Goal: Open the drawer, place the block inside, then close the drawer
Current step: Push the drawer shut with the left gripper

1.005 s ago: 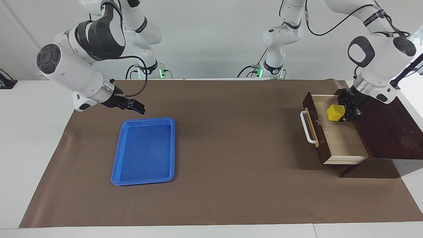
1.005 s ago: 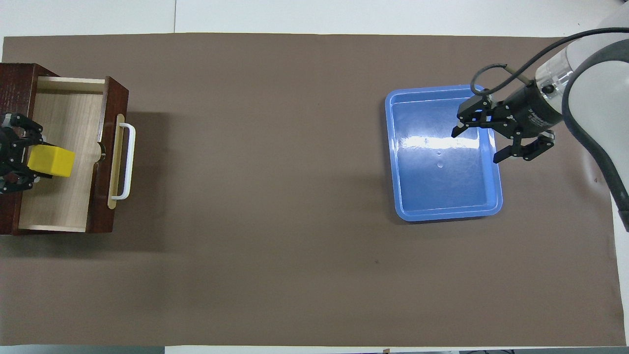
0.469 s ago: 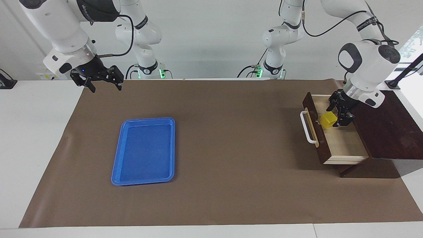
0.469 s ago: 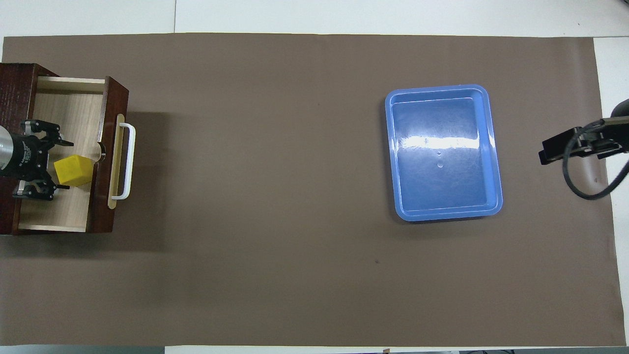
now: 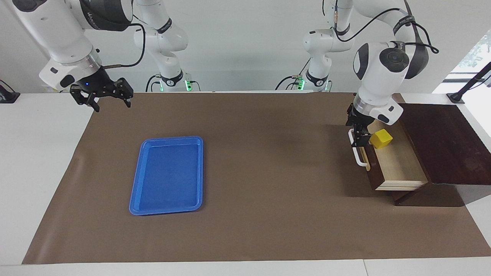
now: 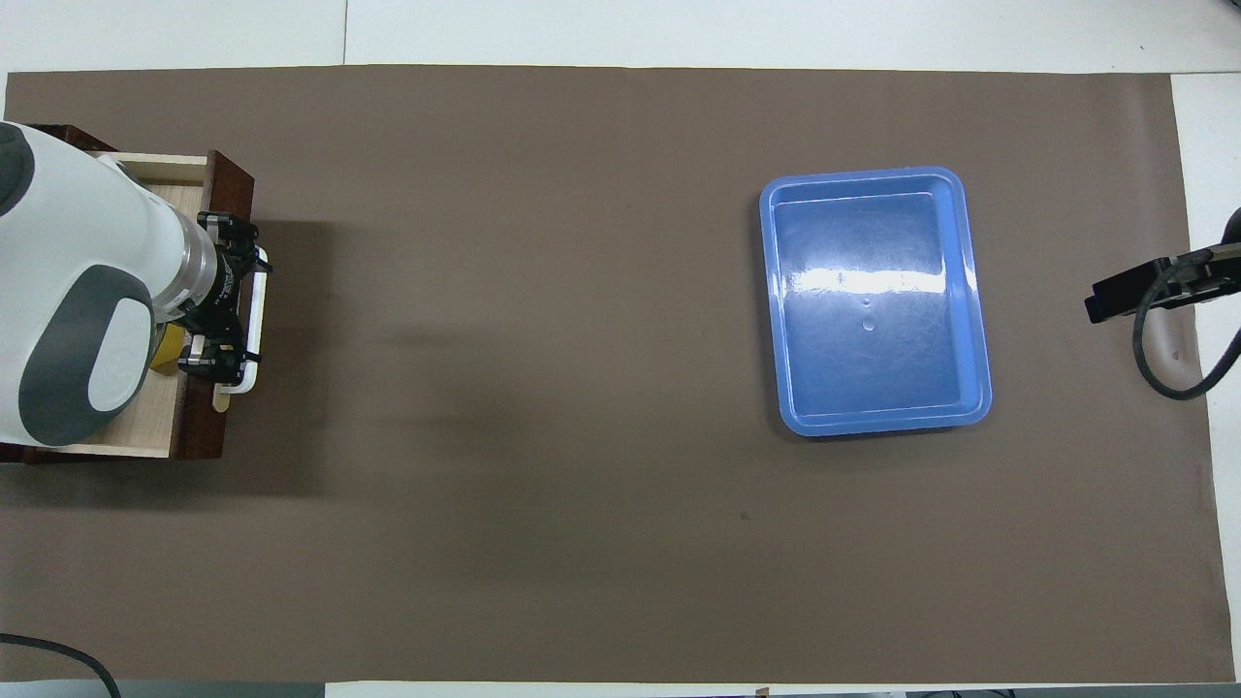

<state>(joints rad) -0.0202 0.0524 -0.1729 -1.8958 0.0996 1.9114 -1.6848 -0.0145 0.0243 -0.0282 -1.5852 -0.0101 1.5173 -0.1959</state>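
Note:
The drawer (image 5: 399,170) stands pulled out of its dark wooden box (image 5: 441,142) at the left arm's end of the table. The yellow block (image 5: 381,138) lies free inside it on the pale floor, close to the front panel. My left gripper (image 5: 356,132) is open at the white bar handle (image 5: 360,159), holding nothing. From overhead the left arm hides most of the drawer (image 6: 199,427). Only a sliver of the block (image 6: 167,351) shows beside the left gripper (image 6: 225,301). My right gripper (image 5: 112,104) hangs open and empty over the mat's edge at the right arm's end.
A blue tray (image 5: 168,174) lies empty on the brown mat toward the right arm's end, also seen from overhead as the blue tray (image 6: 979,310). The wooden box fills the table edge at the left arm's end.
The left gripper let go of the block, which dropped into the drawer, then moved from above the drawer to its handle. The right arm lifted away from the tray and drew back to the mat's edge.

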